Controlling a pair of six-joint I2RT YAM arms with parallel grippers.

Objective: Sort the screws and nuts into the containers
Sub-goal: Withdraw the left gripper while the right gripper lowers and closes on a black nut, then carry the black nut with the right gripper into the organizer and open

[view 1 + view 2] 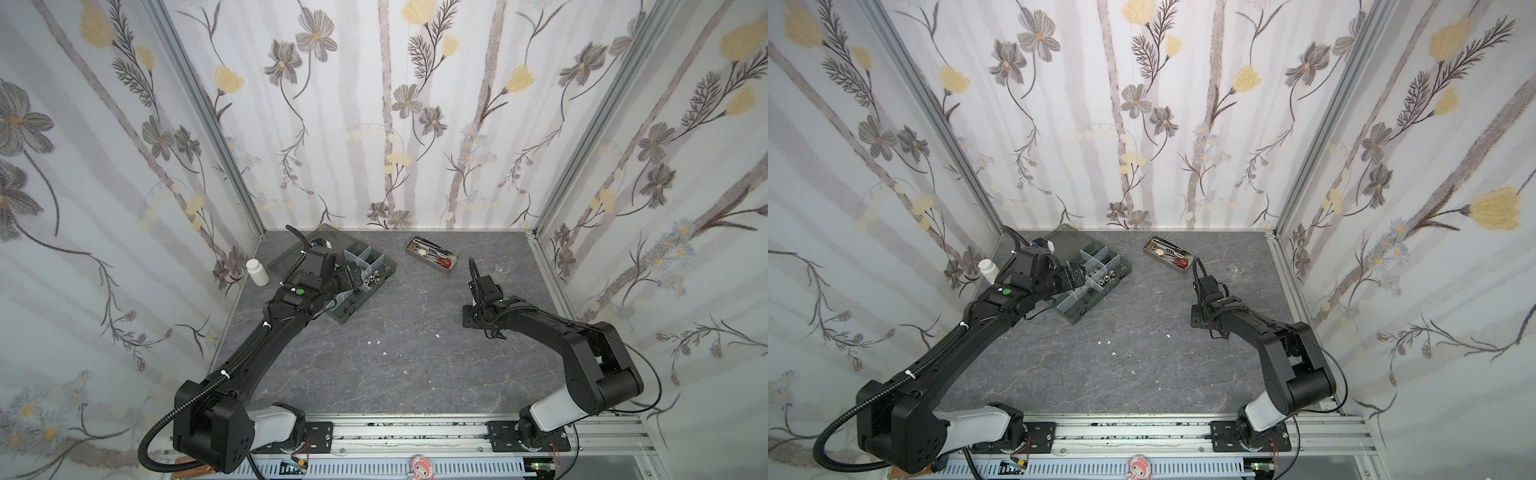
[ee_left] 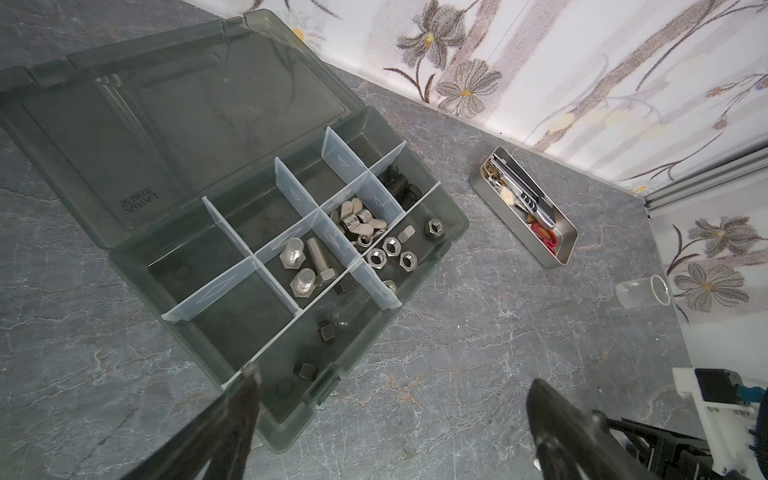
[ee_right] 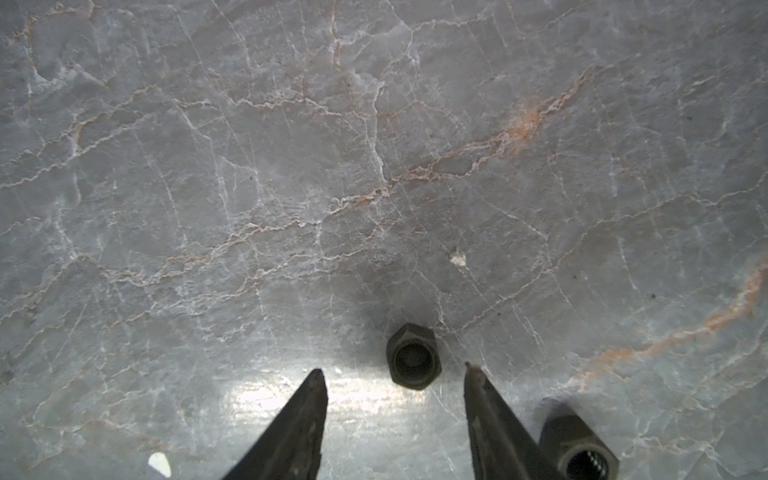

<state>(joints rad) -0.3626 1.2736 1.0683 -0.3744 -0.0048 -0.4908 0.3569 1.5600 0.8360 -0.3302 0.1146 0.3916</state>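
Note:
The dark grey organizer box [image 2: 455, 220] lies open at the back left, its containers [image 2: 291, 191] split by whitish dividers. Silver screws [image 2: 305, 266], black screws [image 2: 399, 185], silver nuts [image 2: 388, 249] and black nuts [image 2: 326, 332] lie in separate compartments. My left gripper [image 2: 392, 380] hangs wide open and empty over the box's near corner, also seen in a top view [image 1: 353, 276]. My right gripper [image 3: 394, 370] points down at the table on the right [image 1: 494, 330], open. A black nut [image 3: 413, 357] lies just ahead of its tips, untouched. Another black nut [image 3: 577, 449] sits outside one finger.
A metal tin [image 1: 424, 259] with tools stands at the back centre. A white bottle [image 1: 257, 272] stands left of the box by the wall. A clear glass cup [image 1: 500, 272] lies at the back right. Small white specks [image 1: 376, 343] dot the table's middle.

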